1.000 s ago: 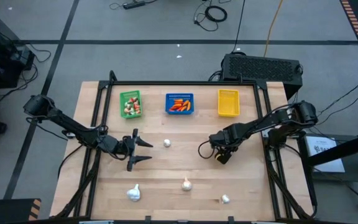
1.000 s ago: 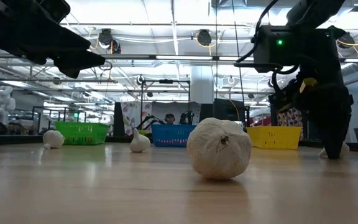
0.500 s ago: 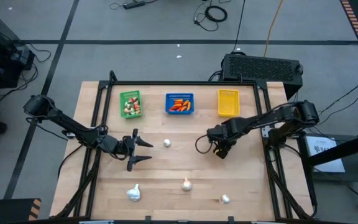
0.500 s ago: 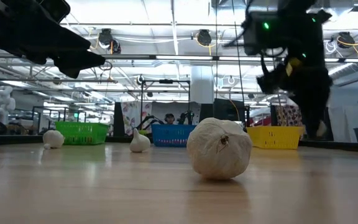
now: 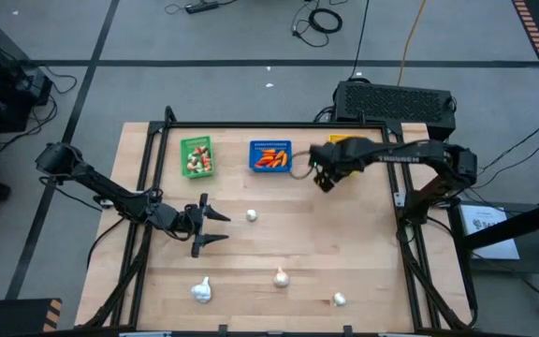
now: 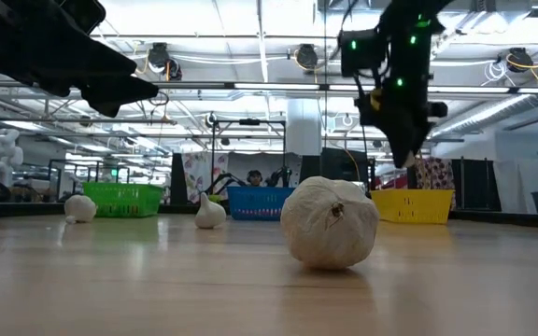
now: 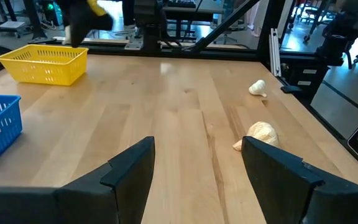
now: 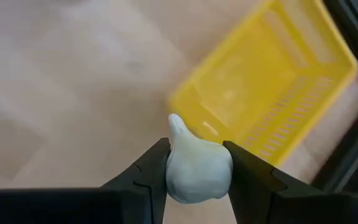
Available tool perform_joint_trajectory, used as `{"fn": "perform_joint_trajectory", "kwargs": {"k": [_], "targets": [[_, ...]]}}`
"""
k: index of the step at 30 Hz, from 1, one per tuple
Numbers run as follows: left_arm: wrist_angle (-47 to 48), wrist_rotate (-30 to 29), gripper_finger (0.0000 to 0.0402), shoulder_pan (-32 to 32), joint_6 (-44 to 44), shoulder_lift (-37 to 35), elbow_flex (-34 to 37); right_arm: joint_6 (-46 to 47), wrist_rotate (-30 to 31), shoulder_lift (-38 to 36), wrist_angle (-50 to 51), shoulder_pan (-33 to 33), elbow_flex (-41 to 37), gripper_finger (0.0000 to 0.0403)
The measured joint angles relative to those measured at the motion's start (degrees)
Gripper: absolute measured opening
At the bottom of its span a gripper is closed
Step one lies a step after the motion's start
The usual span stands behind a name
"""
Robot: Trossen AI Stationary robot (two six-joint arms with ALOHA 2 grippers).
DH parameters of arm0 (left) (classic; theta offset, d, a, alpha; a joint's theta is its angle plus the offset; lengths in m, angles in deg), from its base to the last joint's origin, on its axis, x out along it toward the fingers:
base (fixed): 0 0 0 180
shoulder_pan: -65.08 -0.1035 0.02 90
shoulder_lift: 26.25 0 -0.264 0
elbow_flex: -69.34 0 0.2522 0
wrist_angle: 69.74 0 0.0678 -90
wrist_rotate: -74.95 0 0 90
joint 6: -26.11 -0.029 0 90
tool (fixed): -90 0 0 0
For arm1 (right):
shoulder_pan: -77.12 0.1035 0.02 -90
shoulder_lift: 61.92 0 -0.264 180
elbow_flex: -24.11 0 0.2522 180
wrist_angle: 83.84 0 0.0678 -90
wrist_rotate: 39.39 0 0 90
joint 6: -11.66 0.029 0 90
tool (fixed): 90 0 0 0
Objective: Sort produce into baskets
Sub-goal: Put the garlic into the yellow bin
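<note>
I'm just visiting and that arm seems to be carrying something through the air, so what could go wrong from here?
The right pincer holds a white garlic bulb only by its sides, so it might slip out before it is over the yellow basket. The basket is small and the pincer looks to sit near its edge rather than over the middle, so a release now could hit the rim or land on the table. The left pincer waits open, well away.
</note>
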Motion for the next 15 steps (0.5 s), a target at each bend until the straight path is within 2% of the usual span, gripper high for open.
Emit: {"fn": "perform_joint_trajectory", "kwargs": {"k": [6, 15], "targets": [[1.55, 0.0, 0.0248, 0.0, -0.09, 0.0, -0.02, -1.68, -0.21, 0.02, -2.52, -8.07, -2.83, 0.0127], [2.19, -0.07, 0.0248, 0.0, 0.0, 0.0, -0.02, -1.34, -0.17, 0.02, -5.98, -11.78, -2.86, 0.0139]]}}
